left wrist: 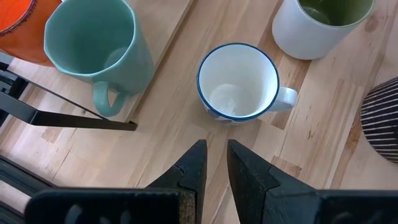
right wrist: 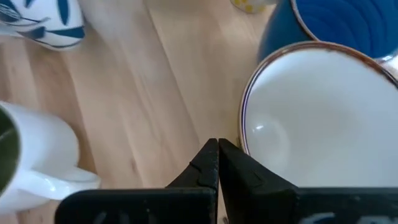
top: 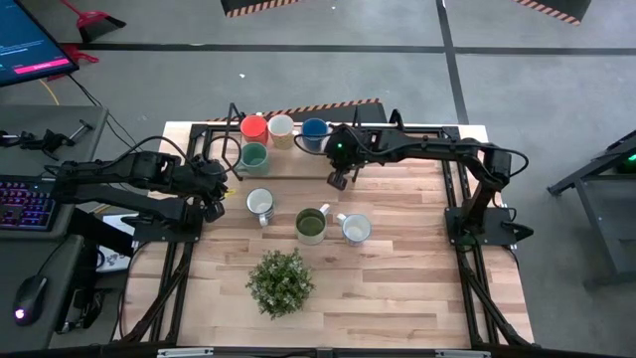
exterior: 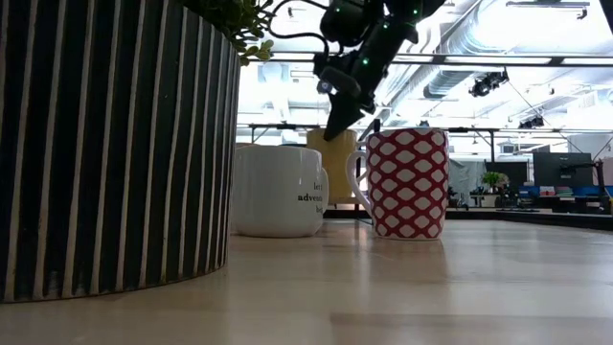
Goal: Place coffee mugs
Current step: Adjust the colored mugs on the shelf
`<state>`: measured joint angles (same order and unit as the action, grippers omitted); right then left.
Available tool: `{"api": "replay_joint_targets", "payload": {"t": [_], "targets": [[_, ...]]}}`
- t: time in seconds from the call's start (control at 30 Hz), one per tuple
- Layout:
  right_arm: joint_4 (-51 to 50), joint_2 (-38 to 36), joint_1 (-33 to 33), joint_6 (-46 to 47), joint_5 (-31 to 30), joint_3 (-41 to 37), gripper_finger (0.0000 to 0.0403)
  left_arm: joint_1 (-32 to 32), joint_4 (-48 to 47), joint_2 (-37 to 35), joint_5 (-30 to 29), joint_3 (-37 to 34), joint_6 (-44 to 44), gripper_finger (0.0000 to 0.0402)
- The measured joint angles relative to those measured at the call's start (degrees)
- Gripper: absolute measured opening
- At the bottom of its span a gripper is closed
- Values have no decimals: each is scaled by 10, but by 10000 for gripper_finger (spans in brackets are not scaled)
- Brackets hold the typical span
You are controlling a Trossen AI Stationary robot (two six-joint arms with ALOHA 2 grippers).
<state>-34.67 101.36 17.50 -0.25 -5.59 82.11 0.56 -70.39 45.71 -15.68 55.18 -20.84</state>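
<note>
Left hand, fingers slightly parted and empty, hangs just short of the blue-rimmed mug, probably lining up a rim grasp. Right hand, closed on nothing, hovers near the back-row mugs on the bench.

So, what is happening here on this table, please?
A two-armed robot is arranging coffee mugs. Neither arm holds one now. The left gripper, slightly open, points at a blue-rimmed white mug on the table, near the teal mug. The right gripper is shut and empty, hovering beside a white mug and the blue mug at the back row.
</note>
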Motion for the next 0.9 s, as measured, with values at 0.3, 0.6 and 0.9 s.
{"api": "replay_joint_targets", "payload": {"t": [0.3,0.6,0.9], "targets": [[-4,0,12,3,-23,0,0,0,0,0,0,0,-1,53],[-5,0,25,18,-33,0,0,0,0,0,0,0,0,53],[-3,-1,37,19,-55,0,0,0,0,0,0,0,0,53]]}}
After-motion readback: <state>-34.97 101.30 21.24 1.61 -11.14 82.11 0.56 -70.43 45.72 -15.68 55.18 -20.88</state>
